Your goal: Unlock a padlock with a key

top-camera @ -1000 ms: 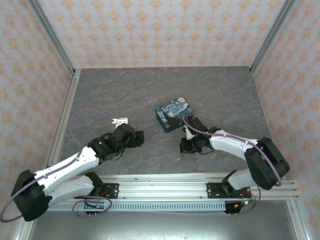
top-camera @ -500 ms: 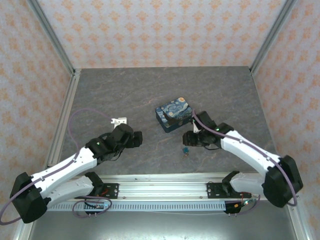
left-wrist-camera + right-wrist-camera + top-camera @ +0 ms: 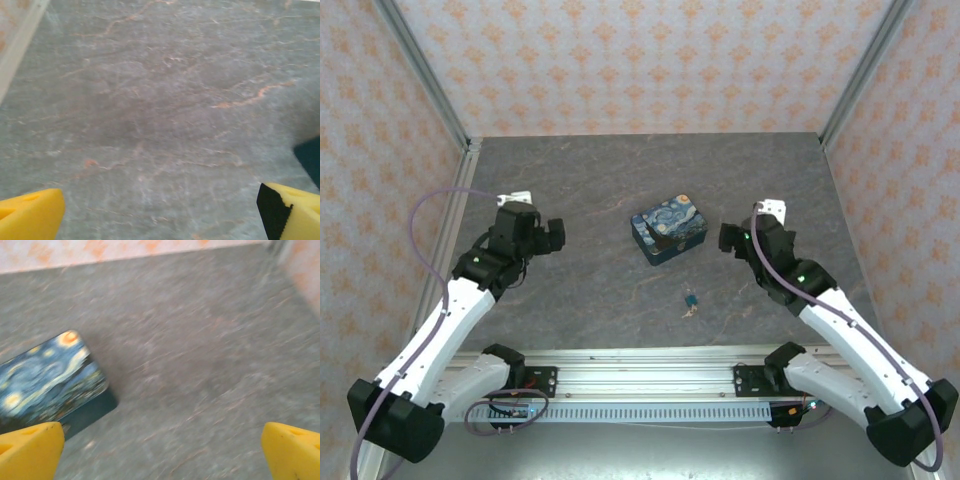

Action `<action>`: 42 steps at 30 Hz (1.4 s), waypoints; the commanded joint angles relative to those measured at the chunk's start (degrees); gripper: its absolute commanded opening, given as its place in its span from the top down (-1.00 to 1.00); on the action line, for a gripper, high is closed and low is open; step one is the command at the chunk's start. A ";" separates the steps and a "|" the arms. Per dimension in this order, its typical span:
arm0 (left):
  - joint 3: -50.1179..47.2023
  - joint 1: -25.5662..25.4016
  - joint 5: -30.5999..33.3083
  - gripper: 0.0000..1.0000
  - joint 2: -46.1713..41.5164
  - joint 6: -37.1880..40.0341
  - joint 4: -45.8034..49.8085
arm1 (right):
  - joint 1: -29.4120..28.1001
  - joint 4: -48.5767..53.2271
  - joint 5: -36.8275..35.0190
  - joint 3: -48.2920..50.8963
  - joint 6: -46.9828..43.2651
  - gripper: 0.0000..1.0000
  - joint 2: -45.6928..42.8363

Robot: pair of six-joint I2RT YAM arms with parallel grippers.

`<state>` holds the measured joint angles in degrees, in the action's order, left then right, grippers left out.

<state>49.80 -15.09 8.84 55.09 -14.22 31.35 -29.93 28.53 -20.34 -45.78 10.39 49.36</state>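
The tiny teal padlock (image 3: 691, 298) lies on the grey table in front of the painted tin, with the pale golden key (image 3: 686, 313) right against its near side; I cannot tell whether the key sits in the lock. My left gripper (image 3: 554, 236) (image 3: 160, 220) hovers open at the left, far from both, over bare table. Open too, my right gripper (image 3: 726, 238) (image 3: 162, 455) hangs to the right of the tin, behind the padlock and holding nothing. Its yellow fingertips (image 3: 30, 450) stand wide apart in the right wrist view.
The dark blue starry-night tin (image 3: 668, 233) (image 3: 50, 385) sits mid-table between the grippers; its corner (image 3: 310, 160) shows at the right edge of the left wrist view. Patterned walls and metal posts (image 3: 430, 90) enclose the table on three sides.
The right gripper has lifted off the padlock and key, leaving them on the table, and drawn back to the right. The left arm has swung away to the left and back.
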 commanded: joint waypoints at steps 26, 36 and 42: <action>-31.16 7.84 3.60 -1.00 16.98 18.17 -70.78 | 19.96 -74.29 -7.56 29.60 -9.90 -1.00 23.59; -26.90 8.90 1.13 -1.00 28.36 17.65 -75.25 | 26.05 -83.71 2.63 31.25 -9.12 -1.00 30.29; -25.65 11.89 -1.19 -1.00 30.80 14.74 -74.46 | 26.42 -85.53 6.11 28.14 -10.42 -1.00 37.67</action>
<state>22.98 -4.14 8.73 85.65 2.00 -41.06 -3.90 -52.56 -16.97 -16.10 0.30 82.30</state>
